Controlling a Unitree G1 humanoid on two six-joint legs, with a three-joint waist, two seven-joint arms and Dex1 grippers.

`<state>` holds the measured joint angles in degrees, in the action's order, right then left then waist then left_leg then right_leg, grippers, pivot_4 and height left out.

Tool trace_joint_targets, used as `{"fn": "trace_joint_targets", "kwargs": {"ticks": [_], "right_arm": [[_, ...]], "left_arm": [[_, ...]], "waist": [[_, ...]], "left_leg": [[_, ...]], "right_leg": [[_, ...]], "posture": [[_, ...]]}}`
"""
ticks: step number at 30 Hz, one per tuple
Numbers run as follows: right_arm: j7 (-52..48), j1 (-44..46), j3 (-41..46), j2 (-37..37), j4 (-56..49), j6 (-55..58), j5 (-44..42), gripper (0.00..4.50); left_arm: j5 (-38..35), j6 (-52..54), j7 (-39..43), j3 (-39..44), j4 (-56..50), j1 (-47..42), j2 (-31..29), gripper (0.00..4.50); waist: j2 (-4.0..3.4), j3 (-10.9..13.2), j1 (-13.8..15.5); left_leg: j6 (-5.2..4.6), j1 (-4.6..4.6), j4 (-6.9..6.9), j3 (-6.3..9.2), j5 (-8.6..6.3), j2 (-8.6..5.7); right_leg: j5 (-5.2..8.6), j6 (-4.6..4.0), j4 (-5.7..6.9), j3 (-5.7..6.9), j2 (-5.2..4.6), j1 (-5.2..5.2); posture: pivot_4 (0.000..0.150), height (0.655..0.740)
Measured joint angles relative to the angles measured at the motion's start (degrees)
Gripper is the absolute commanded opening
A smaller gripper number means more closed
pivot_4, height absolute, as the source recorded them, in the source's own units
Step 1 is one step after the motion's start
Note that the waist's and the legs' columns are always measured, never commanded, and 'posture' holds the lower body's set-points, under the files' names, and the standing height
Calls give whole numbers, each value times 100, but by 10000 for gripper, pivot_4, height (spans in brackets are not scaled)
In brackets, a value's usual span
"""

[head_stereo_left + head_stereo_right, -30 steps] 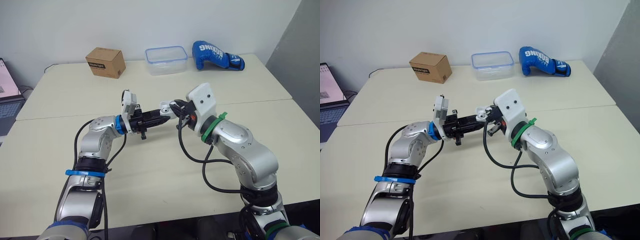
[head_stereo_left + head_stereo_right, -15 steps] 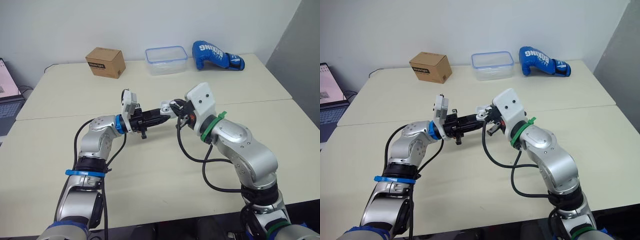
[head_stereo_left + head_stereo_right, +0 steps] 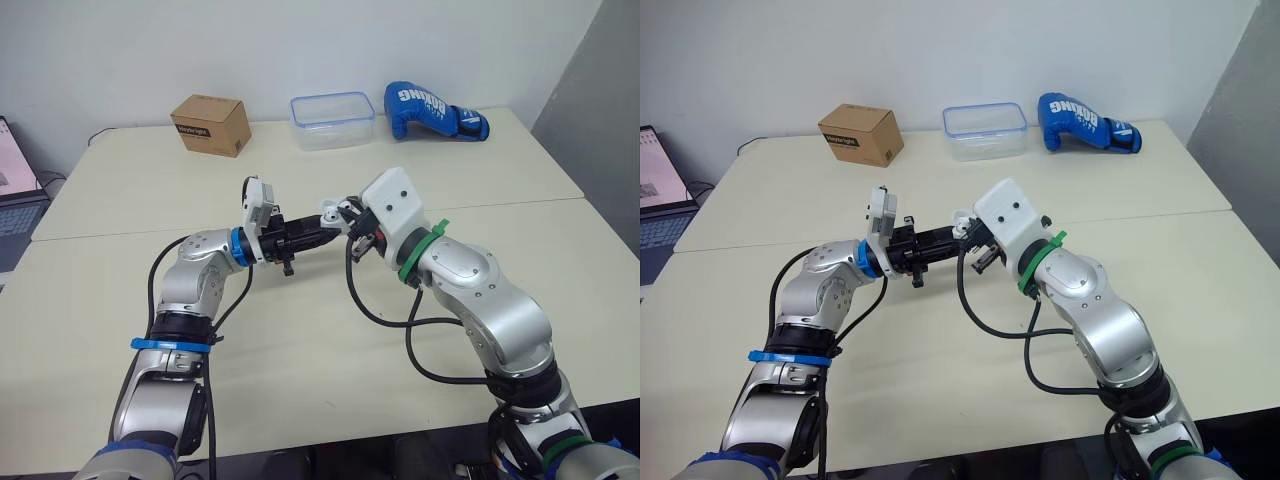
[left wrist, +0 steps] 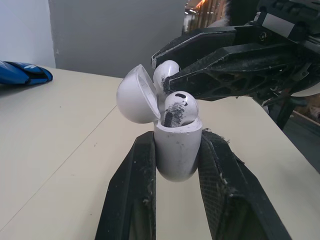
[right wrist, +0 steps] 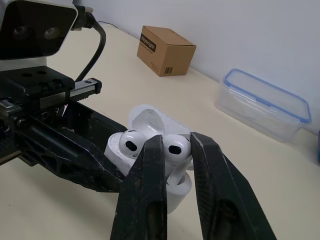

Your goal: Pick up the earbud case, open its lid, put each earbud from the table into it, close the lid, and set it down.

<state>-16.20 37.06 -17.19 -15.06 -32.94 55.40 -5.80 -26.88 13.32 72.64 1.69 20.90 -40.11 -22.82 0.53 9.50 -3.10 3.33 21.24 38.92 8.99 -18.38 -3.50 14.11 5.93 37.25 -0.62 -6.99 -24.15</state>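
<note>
Here the pale desk (image 3: 300, 330) carries a blue boxing glove (image 3: 432, 110), a clear plastic container (image 3: 332, 120) and a cardboard box (image 3: 211, 124) along its far edge, all well apart from the work.

Above the middle of the desk the two arms meet. The left end effector (image 4: 177, 145) is clamped on the lower body of the earbud case (image 4: 177, 155), one finger on each flank. The right end effector (image 5: 176, 145) is nearly closed, pinching the second earbud (image 5: 176, 148) just at the case's mouth. The lid (image 4: 136, 96) stands swung back, and one earbud (image 4: 179, 107) already sits in its well. Whether the held bud's stem has entered its own well I cannot tell.

The risks lie in this insertion. A stem off line with the well would catch on the rim, and a push then could twist the case in its grip or jog the seated bud loose. Letting go too soon could drop the bud to the desk. The right fingers also pass close to the lid and could knock it shut.

The case's long axis runs along the left fingers, its open mouth facing up.
</note>
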Motion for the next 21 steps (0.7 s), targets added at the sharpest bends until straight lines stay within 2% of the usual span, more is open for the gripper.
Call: {"fn": "trace_joint_targets", "kwargs": {"ticks": [5,12,15,18,21], "right_arm": [[-3,-6,131,60,4,153,-7,23535],[-165,-10,428,160,18,148,-234,23535],[-524,59,886,187,20,202,-739,23535],[-1028,410,1587,93,26,653,-1600,23535],[-1333,675,2043,-96,21,1013,-2245,17523]], "left_arm": [[6,0,3,5,-20,5,-2,7943],[-30,-3,25,41,-77,2,-1,7943],[-37,-17,51,51,-83,-3,0,7943],[-36,-38,67,51,-72,-4,1,7943],[-34,-94,83,51,-42,-12,1,7943]], "waist": [[1,0,0],[1,0,0],[1,0,0],[1,0,0],[1,0,0]], "left_leg": [[0,0,0,1,0,0],[0,0,0,0,0,0],[0,0,0,1,0,0],[0,0,-1,3,0,1],[0,-1,-2,5,0,1]], "right_leg": [[0,0,-1,0,0,1],[0,0,-2,0,0,1],[0,0,-2,0,0,2],[0,0,-2,1,0,3],[0,0,-4,3,0,4]], "posture": [[1500,7307],[1500,7307],[1500,7307],[1500,7307],[1500,7307]]}}
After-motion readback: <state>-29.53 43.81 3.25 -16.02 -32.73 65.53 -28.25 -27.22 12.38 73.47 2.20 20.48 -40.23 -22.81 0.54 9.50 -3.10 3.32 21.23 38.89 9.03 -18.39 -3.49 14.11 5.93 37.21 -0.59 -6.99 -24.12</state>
